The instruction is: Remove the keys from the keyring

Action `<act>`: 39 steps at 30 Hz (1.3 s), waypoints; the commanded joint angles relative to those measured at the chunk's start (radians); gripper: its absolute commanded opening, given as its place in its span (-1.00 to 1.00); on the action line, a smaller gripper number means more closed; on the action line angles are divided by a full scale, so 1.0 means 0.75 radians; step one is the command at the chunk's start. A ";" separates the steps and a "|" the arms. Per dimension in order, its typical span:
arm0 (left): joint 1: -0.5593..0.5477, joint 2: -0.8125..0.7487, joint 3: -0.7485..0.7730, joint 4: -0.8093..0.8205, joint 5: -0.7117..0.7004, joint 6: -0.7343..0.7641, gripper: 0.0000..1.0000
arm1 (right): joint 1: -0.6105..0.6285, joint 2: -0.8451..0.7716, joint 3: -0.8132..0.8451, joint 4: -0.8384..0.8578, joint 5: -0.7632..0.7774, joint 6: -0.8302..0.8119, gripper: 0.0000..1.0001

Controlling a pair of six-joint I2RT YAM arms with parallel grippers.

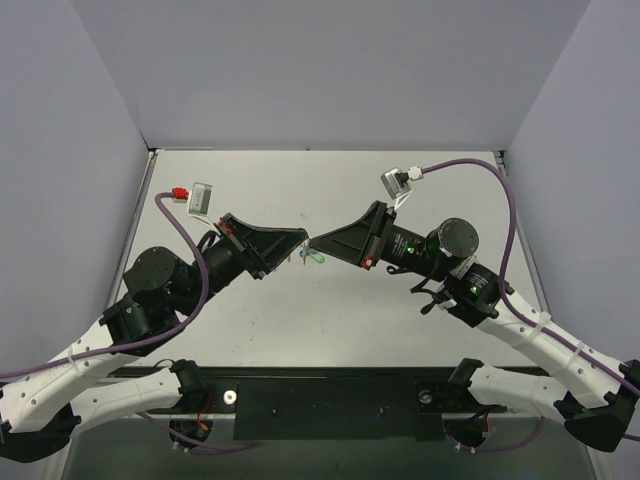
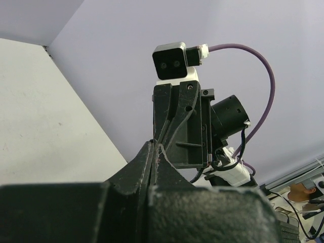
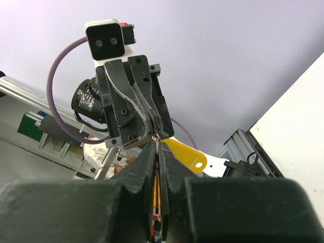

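My two grippers meet tip to tip above the middle of the table (image 1: 330, 190). The left gripper (image 1: 304, 241) is shut; in the right wrist view its tips (image 3: 153, 130) pinch the thin metal ring (image 3: 162, 135) of the keyring. The yellow tag (image 3: 185, 154) hangs from that ring, just right of my left gripper's fingers in that view. The right gripper (image 1: 314, 245) is shut on a thin silver piece at the ring, seemingly a key, mostly hidden by the jaws. In the left wrist view the shut left gripper (image 2: 155, 146) touches the right gripper's fingers (image 2: 174, 119).
A green key tag (image 1: 318, 258) and a small bluish piece (image 1: 304, 263) show just below the meeting tips. Grey walls close the table at the back and both sides. The arm bases and a black bar lie along the near edge.
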 commanded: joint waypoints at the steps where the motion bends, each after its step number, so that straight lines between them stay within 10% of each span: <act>1: -0.006 0.006 0.059 0.007 0.040 0.008 -1.00 | -0.006 -0.026 0.043 0.053 -0.042 -0.033 -1.00; 39: -0.003 0.131 0.206 -0.317 0.538 0.114 -1.00 | -0.006 -0.061 0.120 -0.273 -0.189 -0.149 -1.00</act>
